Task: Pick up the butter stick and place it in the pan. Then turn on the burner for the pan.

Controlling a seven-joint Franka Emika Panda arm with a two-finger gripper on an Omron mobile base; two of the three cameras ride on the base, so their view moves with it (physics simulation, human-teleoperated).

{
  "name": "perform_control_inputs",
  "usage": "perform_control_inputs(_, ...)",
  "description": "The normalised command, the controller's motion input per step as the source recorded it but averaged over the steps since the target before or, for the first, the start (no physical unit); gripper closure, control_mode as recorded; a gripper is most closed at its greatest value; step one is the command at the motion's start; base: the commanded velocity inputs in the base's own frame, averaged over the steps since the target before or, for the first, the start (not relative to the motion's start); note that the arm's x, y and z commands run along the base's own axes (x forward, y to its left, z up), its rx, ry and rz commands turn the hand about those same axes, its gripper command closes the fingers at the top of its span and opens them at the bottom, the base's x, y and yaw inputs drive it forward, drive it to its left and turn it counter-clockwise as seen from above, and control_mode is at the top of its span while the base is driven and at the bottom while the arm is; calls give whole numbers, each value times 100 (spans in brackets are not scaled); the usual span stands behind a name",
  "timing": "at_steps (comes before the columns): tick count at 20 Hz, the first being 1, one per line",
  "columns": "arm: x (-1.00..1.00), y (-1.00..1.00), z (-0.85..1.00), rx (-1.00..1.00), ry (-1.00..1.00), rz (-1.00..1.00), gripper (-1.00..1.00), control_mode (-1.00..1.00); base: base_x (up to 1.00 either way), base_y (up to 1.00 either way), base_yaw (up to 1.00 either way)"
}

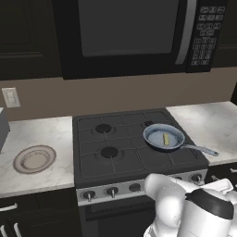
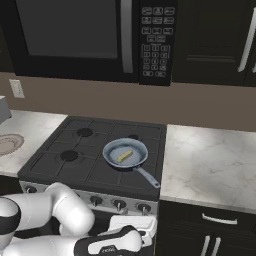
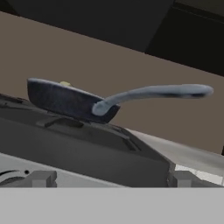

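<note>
The pan (image 1: pixel 163 137) sits on the stove's front right burner, its long silver handle (image 1: pixel 200 149) pointing right toward the counter. The pale-yellow butter stick (image 1: pixel 165 138) lies inside it, also seen as the butter stick (image 2: pixel 124 156) in the pan (image 2: pixel 125 154). From low down in the hand view, the pan (image 3: pixel 70 101) is seen side-on with a sliver of butter (image 3: pixel 65 83) over its rim. My gripper (image 3: pixel 112 179) is open and holds nothing, its fingertips (image 3: pixel 41 178) wide apart. It is low in front of the stove's front panel, below and in front of the pan.
A row of knobs (image 1: pixel 111 190) runs along the stove front (image 2: pixel 119 204). A beige plate (image 1: pixel 34 159) rests on the left counter. A microwave (image 1: pixel 134 32) hangs above the stove. Marble counter (image 2: pixel 210 165) extends to the right, with dark cabinets below.
</note>
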Motion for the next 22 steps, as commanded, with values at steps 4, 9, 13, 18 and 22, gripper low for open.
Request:
perform_control_inputs(4, 2, 0, -16, 1, 2, 0, -100, -100, 0, 0, 0)
perform_control_inputs(9, 5, 0, -14, 2, 2, 0, -100, -100, 0, 0, 0)
perform_control_inputs(13, 5, -4, -10, 2, 2, 0, -100, -100, 0, 0, 0)
perform_control_inputs(18, 1, -15, -7, 3, 0, 0, -100, -100, 0, 0, 0)
perform_control_inputs(22, 6, -12, -1, 4, 1, 0, -100, -100, 0, 0, 0)
